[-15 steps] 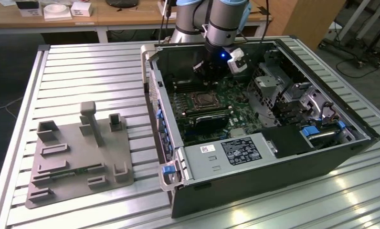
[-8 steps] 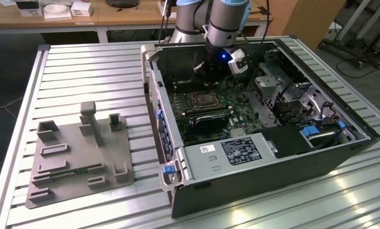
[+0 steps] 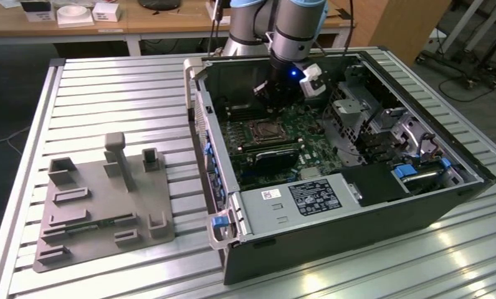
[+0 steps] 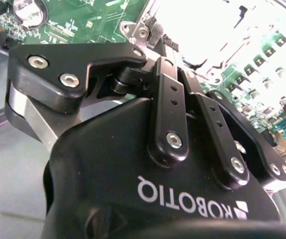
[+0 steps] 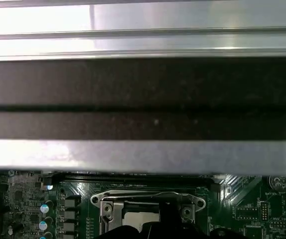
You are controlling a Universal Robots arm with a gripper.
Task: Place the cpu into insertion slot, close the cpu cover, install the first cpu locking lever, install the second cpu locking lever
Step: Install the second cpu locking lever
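My gripper (image 3: 267,99) hangs inside the open computer case, above the green board and a little beyond the insertion slot (image 3: 265,132), toward the far wall. In the second wrist view the black fingers (image 4: 155,35) converge to a shut tip over the board, and whatever may be between them is hidden. In the first wrist view the insertion slot (image 5: 143,211) lies just past the gripper's dark tip (image 5: 158,230). A thin silvery frame, the cpu cover (image 5: 148,198), lies around it. A pale square shows in its centre; I cannot tell whether it is the cpu.
The case (image 3: 339,249) lies on its side on a slatted metal table (image 3: 115,87). Its near end holds a grey power supply (image 3: 314,196). Long memory slots (image 3: 269,149) run beside the socket. A grey fixture (image 3: 98,205) stands at the exterior view's left.
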